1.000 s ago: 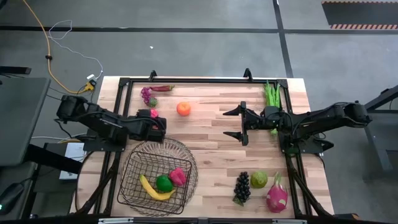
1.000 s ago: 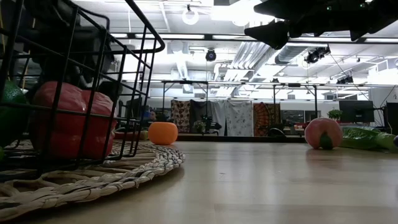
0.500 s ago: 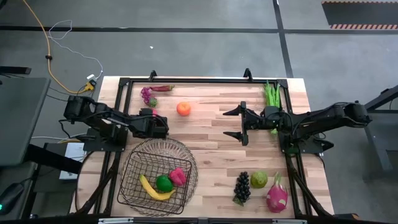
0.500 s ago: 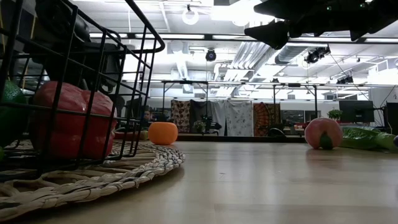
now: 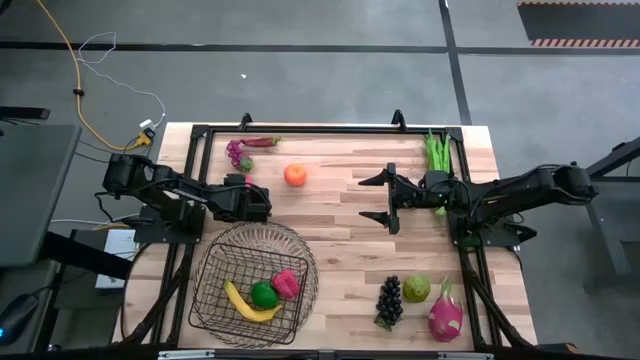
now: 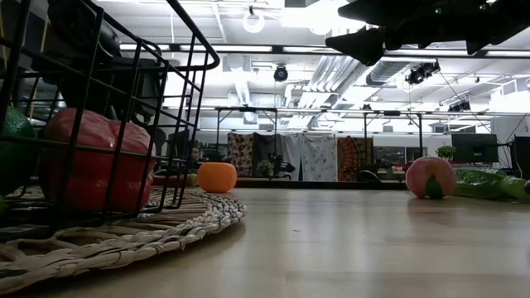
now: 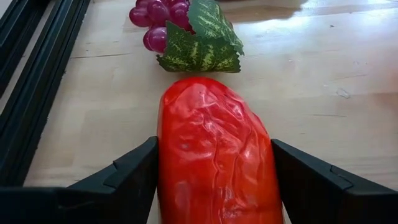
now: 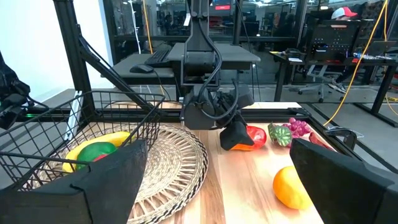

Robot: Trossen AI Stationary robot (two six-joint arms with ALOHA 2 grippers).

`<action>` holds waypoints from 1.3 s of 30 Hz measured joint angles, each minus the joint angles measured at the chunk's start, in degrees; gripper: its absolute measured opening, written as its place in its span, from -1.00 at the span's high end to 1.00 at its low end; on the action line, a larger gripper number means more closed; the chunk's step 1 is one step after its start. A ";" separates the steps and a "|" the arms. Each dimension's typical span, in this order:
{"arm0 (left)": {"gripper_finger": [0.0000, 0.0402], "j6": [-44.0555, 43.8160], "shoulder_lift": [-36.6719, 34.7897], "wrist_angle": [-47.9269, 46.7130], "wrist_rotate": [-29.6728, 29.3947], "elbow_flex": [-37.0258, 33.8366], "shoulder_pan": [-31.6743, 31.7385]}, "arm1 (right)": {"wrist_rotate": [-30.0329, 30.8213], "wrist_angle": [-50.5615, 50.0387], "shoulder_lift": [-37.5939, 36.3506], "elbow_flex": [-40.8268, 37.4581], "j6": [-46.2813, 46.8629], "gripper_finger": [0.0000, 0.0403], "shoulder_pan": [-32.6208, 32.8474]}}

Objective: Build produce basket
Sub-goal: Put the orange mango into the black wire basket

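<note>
My left gripper [image 5: 256,203] sits just off the woven mat's [image 5: 300,243] 11 o'clock edge, its two fingers [image 7: 127,177] pinching a glossy red fruit [image 7: 214,155] between them, low over the table [image 5: 340,215]. Just past the fruit, toward 12 o'clock, lie the purple grapes [image 7: 163,22] with their green leaf. The orange [image 5: 295,175] rests at about 2 o'clock from that gripper. The basket [image 5: 210,310] stands on the mat at 6 o'clock from my left gripper, holding a banana [image 5: 248,305], a lime [image 5: 263,294] and a red-pink fruit [image 5: 286,284]. My right gripper [image 5: 378,198] hangs above the table's middle with its jaws spread wide and nothing between them. The green beans [image 5: 436,152] lie at the far right edge; dark grapes [image 5: 389,300], a green pear [image 5: 417,288] and a dragon fruit [image 5: 446,312] sit grouped at the near right corner.
</note>
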 joint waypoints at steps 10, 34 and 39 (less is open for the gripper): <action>-0.30 6.21 -1.90 -1.11 -2.16 1.75 -0.44 | 0.00 0.00 0.00 0.00 0.00 -0.92 -0.01; -0.30 85.56 -30.98 43.64 6.24 1.97 -12.09 | 0.00 0.00 -0.02 0.00 0.17 -0.92 -0.01; -0.30 89.17 -31.08 63.08 19.05 -5.90 -11.65 | 0.00 -0.02 -0.02 0.00 0.20 -0.92 -0.01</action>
